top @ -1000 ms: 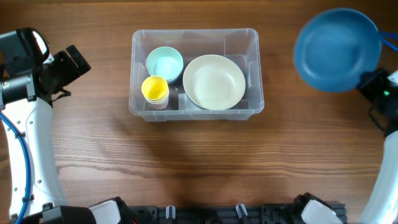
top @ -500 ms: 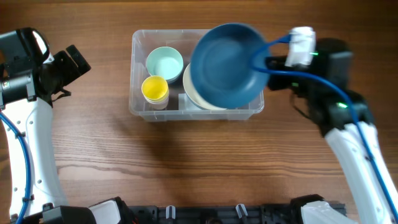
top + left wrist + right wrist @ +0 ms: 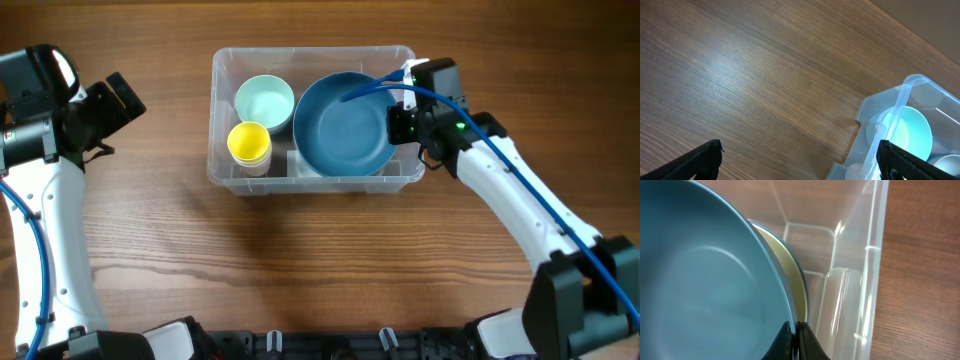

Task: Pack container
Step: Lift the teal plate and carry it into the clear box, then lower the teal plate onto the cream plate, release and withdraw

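The container (image 3: 312, 51), a clear plastic bin, stands at the back middle of the table. Inside it on the left are a pale teal bowl (image 3: 264, 102) and a yellow cup (image 3: 249, 143). A blue bowl (image 3: 343, 122) fills its right half, and my right gripper (image 3: 395, 122) is shut on that bowl's right rim. The right wrist view shows the gripper (image 3: 794, 330) pinching the blue bowl (image 3: 700, 290) just above a cream bowl (image 3: 792, 272), beside the container's wall (image 3: 870, 255). My left gripper (image 3: 120, 100) hangs open left of the container, and in its own view (image 3: 799, 150) it holds nothing.
In the left wrist view the container's corner (image 3: 900, 100) and the teal bowl (image 3: 912, 130) show at the right. Bare wooden table (image 3: 300, 260) lies in front of the bin. Black arm mounts (image 3: 330, 345) line the front edge.
My right arm carried the blue bowl from the far right back of the table to the container and lowered it over the cream bowl. The left arm has not moved.
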You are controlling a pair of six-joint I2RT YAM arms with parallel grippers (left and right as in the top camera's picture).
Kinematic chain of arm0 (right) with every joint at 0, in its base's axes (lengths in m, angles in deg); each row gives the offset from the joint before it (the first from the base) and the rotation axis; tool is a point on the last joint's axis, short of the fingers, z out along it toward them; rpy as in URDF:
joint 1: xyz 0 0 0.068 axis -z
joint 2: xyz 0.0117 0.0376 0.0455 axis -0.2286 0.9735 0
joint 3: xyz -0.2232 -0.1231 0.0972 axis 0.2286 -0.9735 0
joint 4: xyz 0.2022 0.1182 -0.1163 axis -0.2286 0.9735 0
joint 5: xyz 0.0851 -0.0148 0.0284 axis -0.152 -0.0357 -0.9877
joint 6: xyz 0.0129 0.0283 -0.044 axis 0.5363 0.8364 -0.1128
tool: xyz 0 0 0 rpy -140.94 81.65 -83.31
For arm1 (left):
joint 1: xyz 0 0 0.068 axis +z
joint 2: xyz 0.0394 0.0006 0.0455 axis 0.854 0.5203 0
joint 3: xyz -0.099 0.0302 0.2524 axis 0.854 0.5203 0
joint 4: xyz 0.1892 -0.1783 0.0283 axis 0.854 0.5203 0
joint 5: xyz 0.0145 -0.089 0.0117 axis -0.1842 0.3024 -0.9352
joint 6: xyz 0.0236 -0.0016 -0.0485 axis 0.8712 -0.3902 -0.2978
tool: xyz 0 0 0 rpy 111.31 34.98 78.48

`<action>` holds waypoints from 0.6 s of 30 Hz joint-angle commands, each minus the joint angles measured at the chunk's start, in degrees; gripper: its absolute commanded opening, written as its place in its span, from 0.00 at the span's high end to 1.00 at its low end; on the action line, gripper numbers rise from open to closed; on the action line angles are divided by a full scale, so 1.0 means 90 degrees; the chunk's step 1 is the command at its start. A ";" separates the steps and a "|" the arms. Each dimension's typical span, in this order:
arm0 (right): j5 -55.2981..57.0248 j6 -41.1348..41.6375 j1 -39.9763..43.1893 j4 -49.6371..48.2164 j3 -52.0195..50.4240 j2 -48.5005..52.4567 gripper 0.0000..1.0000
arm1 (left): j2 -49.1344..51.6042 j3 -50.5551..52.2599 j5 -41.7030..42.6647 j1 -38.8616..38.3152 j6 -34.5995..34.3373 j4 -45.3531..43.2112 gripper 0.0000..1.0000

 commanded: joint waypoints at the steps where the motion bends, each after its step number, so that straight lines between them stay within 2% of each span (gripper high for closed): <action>1: 0.0036 -0.0017 -0.0027 -0.0092 0.0148 0.0061 0.96 | -0.0090 -0.0092 0.0073 0.0029 -0.0083 0.0005 0.00; 5: 0.0036 -0.0012 -0.0027 -0.0131 0.0148 0.0061 0.94 | -0.0090 -0.0092 0.0073 0.0029 -0.0083 0.0005 0.00; 6: 0.0034 -0.0012 -0.0027 -0.0143 0.0148 0.0061 0.87 | -0.0090 -0.0092 0.0075 0.0029 -0.0083 0.0005 0.00; 8: 0.0036 -0.0012 -0.0027 -0.0180 0.0148 0.0061 0.62 | -0.0090 -0.0092 0.0075 0.0029 -0.0083 0.0005 0.00; 11: 0.0039 -0.0141 -0.0027 -0.0291 0.0148 0.0058 0.40 | -0.0090 -0.0092 0.0075 0.0029 -0.0083 0.0005 0.00; 13: 0.0041 -0.0185 -0.0024 -0.0338 0.0158 0.0039 0.36 | -0.0090 -0.0092 0.0073 0.0029 -0.0083 0.0005 0.00; 18: 0.0085 -0.0138 -0.0012 -0.0148 0.0393 -0.0253 0.32 | -0.0090 -0.0092 0.0075 0.0029 -0.0083 0.0005 0.00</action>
